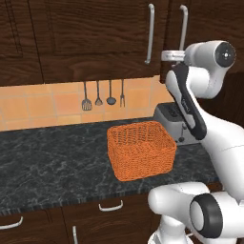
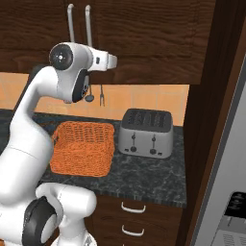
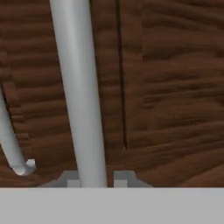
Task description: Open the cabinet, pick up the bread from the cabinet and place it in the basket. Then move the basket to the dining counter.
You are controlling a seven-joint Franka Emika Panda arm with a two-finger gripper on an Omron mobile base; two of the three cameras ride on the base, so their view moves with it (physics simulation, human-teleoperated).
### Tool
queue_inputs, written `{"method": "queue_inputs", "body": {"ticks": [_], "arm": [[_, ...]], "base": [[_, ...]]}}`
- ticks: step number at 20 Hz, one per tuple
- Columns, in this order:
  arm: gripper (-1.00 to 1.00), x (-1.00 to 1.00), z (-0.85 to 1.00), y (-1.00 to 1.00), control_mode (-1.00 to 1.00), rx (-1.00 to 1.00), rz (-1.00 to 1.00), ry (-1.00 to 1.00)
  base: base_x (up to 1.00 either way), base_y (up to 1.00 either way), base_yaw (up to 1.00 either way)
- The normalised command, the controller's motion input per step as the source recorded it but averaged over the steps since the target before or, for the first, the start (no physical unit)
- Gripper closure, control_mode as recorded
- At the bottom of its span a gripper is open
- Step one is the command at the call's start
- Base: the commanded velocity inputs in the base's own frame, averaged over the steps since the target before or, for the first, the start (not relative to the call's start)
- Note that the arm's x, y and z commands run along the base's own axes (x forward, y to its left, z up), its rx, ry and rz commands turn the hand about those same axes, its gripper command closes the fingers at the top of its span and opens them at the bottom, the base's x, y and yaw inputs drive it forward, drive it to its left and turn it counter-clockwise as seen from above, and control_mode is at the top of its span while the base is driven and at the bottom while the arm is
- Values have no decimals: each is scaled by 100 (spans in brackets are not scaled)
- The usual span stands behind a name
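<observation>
- A white robot arm reaches up to the dark wood cabinet [image 1: 95, 38], its claw [image 3: 92, 181] straddling the right door's silver bar handle [image 3: 78, 87]; the left door's handle [image 3: 11, 144] curves away just beside it.
- The two finger tips [image 3: 70, 179] stand apart on either side of the bar, the gap only a little wider than the bar; whether they press on it cannot be told.
- Both doors look shut, so the task appears barely begun: opening the cabinet, fetching the bread, filling the basket and carrying it to the dining counter all seem left to do.
- The orange wicker basket [image 1: 141, 148] sits empty on the black granite surface [image 1: 47, 162], left of a silver toaster [image 2: 145, 132].
- The bread is presumably behind the closed doors.
- Utensils [image 1: 98, 94] hang on the tiled wall below the cabinet.
</observation>
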Motion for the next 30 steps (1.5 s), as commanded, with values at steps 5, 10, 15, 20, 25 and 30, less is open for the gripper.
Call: {"method": "queue_inputs", "body": {"ticks": [5,10,15,20,25,30], "arm": [[100,-100,31,-55,-100,3,-2,-2],[100,-100,44,-57,-100,6,-6,0],[-100,-100,35,-45,-100,4,-8,2],[-100,-100,53,0,-100,-4,-1,0],[-100,-93,19,68,-100,-31,0,4],[-100,-6,-2,100,-100,-58,4,3]], "base": [[0,0,0],[0,0,0],[0,0,0],[0,0,0],[0,0,0],[0,0,0]]}}
